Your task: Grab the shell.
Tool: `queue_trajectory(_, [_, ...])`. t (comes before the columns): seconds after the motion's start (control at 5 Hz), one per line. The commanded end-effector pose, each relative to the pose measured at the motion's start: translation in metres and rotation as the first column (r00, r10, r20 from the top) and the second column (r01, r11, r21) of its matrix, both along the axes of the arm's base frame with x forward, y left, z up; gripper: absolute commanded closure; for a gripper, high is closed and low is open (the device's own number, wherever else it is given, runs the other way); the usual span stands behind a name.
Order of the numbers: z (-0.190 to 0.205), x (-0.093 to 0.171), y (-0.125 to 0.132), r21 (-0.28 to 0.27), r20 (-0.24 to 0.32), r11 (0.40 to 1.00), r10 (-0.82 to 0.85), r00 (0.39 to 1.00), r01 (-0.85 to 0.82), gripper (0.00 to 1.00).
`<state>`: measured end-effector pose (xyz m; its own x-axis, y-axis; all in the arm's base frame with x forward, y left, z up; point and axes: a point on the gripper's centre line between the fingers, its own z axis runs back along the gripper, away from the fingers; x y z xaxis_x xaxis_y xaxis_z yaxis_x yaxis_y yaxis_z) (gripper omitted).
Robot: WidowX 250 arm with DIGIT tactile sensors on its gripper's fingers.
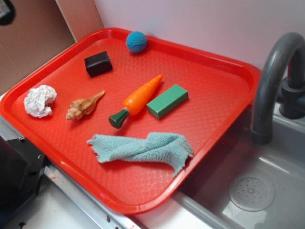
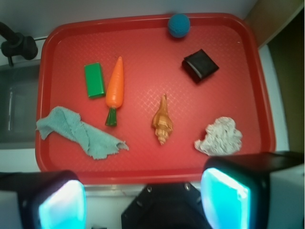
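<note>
Glowing fingertips (image 2: 59, 202) of my gripper (image 2: 143, 202) are filling the bottom of the wrist view, jaws standing wide apart and holding nothing. I'm seeing the shell (image 2: 162, 119) lying untouched on the red tray (image 2: 143, 167), toward its near edge, between the paper ball (image 2: 220, 136) and the carrot (image 2: 115, 86). I'm judging nothing done yet: descent and closing are remaining.

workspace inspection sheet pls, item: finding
surface: red tray beside a grey sink
job's things: shell lying flat mid-tray, apart from all else
clutter: paper ball, toy carrot, green block, black block, blue ball, teal cloth
grippers: gripper off the tray's near edge, jaws open, empty
cables: nothing seen
surroundings: grey faucet, pale wall behind
</note>
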<state>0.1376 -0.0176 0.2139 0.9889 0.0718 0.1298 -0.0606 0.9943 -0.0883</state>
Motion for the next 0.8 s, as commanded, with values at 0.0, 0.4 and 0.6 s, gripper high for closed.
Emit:
queue_trajectory(0.0, [-0.032, 0.008, -0.004, -0.042, -0.029, 0.999, -0.019, 0.999, 0.018, 0.00])
queue_trajectory(0.4, [-0.086, 0.035, 0.023, 0.047, -0.095, 0.999, 0.020, 0.995, -0.016, 0.00])
queue_trajectory(0.6, [-0.108, 0.047, 0.032, 0.095, -0.115, 0.995, 0.015, 0.993, -0.004, 0.00])
